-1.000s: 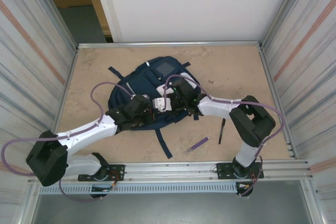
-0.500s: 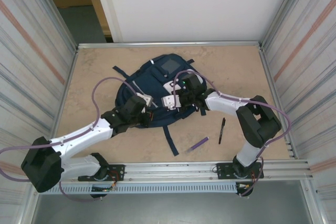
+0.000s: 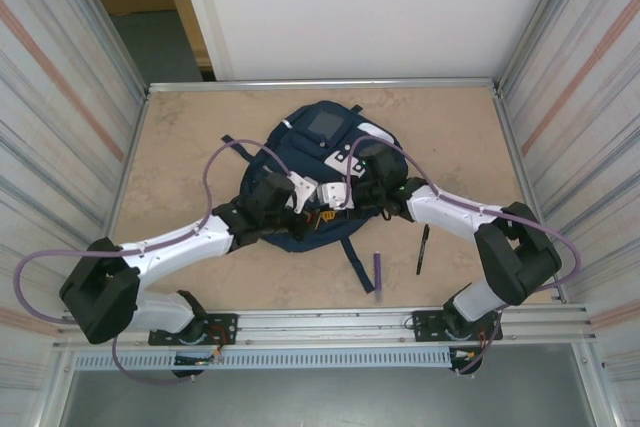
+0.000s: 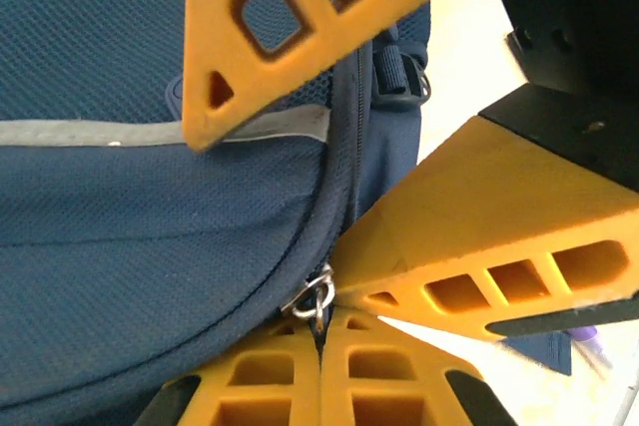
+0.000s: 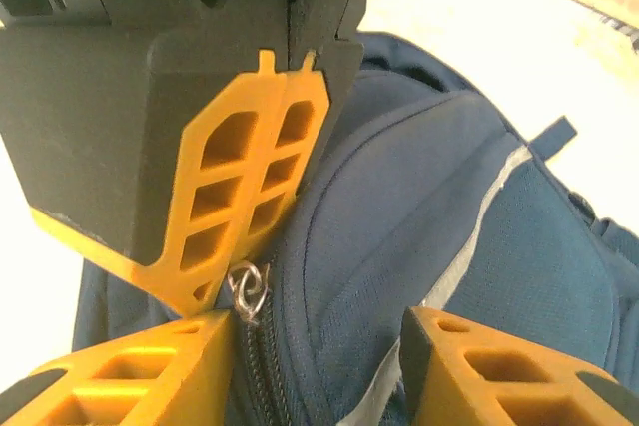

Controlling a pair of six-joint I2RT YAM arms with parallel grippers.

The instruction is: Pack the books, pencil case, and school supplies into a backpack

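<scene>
Zip step in hand on the backpack.
Findings: left claw together, clamped on the zipper pull; right claw apart, astride the seam. Advise bracing the fabric and pulling steadily along the track.

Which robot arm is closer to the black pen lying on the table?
Right. The right arm runs just beside the black pen on its way to the backpack; the left arm reaches in from the backpack's far side, well away.
</scene>
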